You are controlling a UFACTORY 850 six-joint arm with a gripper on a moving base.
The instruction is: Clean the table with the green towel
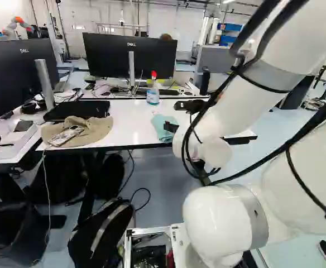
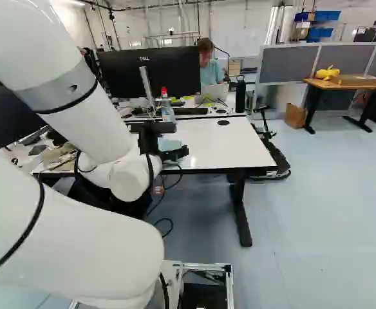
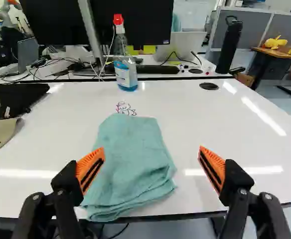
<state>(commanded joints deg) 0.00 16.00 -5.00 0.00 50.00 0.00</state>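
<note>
The black gripper [image 2: 174, 154] is over the near edge of the white table [image 2: 233, 145], partly hidden by the arm. In the wrist view my gripper [image 3: 152, 167] stands wide open, with nothing held between its orange pads. The green towel [image 3: 130, 162], folded and a little rumpled, lies flat at the table's front edge, ahead of and below the fingers, closer to one finger than the other. A small drawing [image 3: 125, 108] marks the tabletop just beyond the towel. In the left base view the towel [image 1: 164, 127] shows beside a dark finger.
A spray bottle [image 3: 125, 62] with a red top stands behind the towel. Monitors [image 1: 130, 56] and a black flask [image 3: 229, 45] are at the back. A hat [image 1: 77, 131] and a black case [image 1: 78, 110] lie beside the towel's area. Another robot [image 3: 8, 15] stands far off.
</note>
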